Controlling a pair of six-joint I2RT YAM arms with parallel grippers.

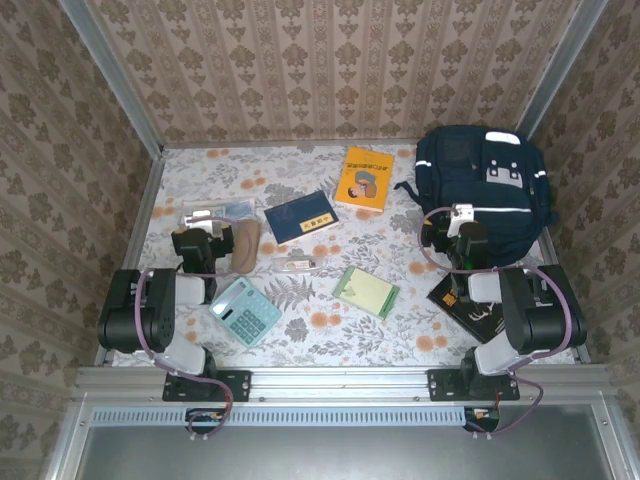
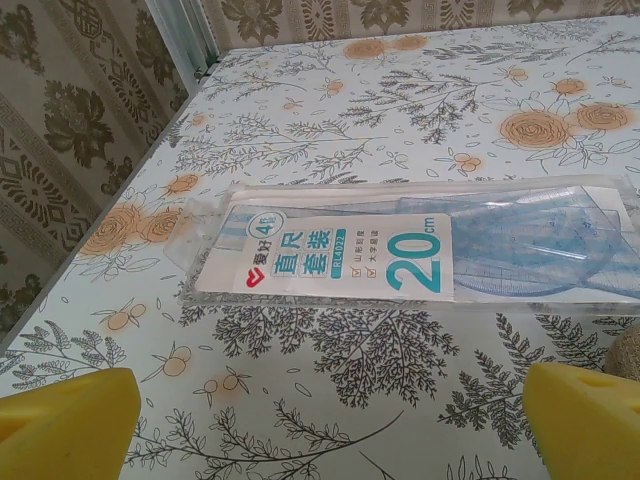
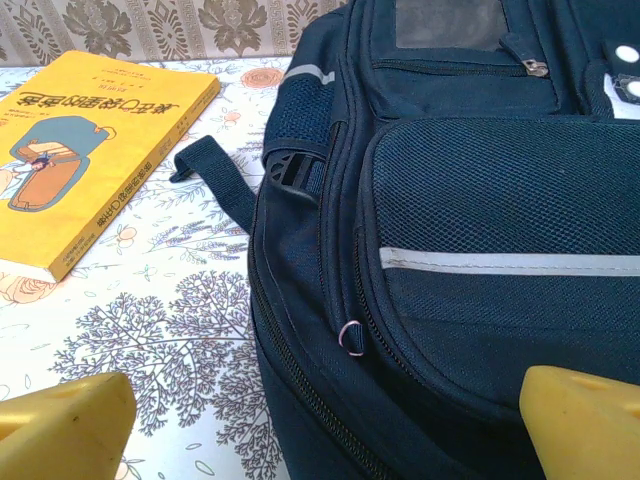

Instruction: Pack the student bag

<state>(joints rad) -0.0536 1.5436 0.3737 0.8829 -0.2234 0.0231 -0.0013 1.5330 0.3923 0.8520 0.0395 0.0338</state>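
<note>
Left gripper (image 2: 325, 430), right gripper (image 3: 322, 425) spread, empty. Student bag (image 1: 490, 185) front-up, long axis near-far, top farthest; navy, white stripes.

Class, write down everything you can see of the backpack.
The backpack is dark navy fabric with a mesh-textured front pocket, thin white stripes, grey-white patches near the top and zips that look shut. It lies front up at the far right corner of the table, a loose strap trailing onto the floral cover.
</note>
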